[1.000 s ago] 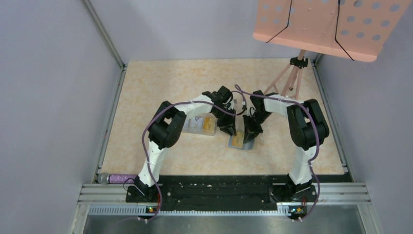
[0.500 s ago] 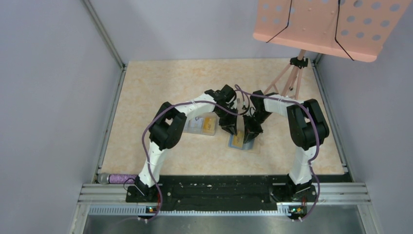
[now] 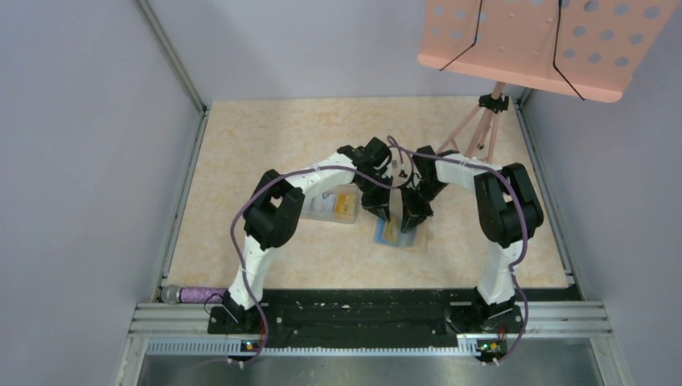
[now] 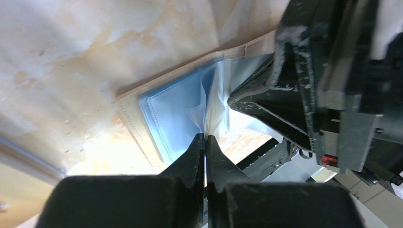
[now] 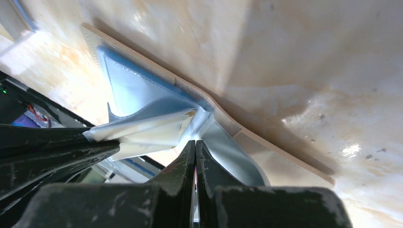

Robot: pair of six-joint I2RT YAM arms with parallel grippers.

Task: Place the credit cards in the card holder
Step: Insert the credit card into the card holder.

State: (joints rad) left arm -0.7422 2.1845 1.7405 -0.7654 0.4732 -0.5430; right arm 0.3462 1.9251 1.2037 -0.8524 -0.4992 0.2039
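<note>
The card holder (image 3: 415,240) lies open on the bench (image 3: 241,145), a little right of centre, with its blue-grey lining facing up and a yellow-orange card (image 3: 391,232) showing inside it. Both arms reach in from either side and meet just above it.

The left tool (image 3: 383,212) is pinched narrow, its tips closed on the edge of a thin translucent sleeve (image 4: 215,102) that stands up out of the holder's fold. The right tool (image 3: 412,217) is also pinched tight, its tips set against the base of the same bundle of sleeves from the other side. Whether a leaf is caught between them I cannot tell.

More credit cards (image 3: 336,205), grey and yellow-orange, lie in a clear box on the bench just left of the holder, partly under the left arm.
</note>
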